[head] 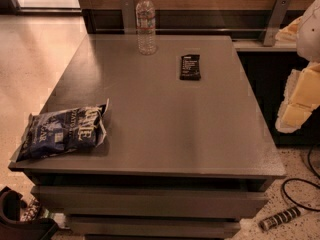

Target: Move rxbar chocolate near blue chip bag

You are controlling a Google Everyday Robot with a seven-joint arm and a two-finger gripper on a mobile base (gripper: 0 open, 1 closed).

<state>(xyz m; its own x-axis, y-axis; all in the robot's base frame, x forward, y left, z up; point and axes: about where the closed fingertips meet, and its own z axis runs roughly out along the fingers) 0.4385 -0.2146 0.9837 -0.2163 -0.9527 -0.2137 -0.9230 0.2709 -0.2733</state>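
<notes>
The rxbar chocolate (pixel 190 67), a small flat black wrapper with white lettering, lies on the grey table (pixel 165 129) toward the far right. The blue chip bag (pixel 62 132), crinkled with white lettering, lies at the table's near left corner, partly over the edge. My gripper (pixel 294 109) shows as white and pale-yellow parts at the right edge of the view, off the table's right side and well to the right of the rxbar. It touches neither object.
A clear plastic water bottle (pixel 146 24) stands upright at the table's far edge, left of the rxbar. A black cable (pixel 300 191) and a power strip (pixel 281 218) lie on the floor at the right. A dark object (pixel 20 221) sits at bottom left.
</notes>
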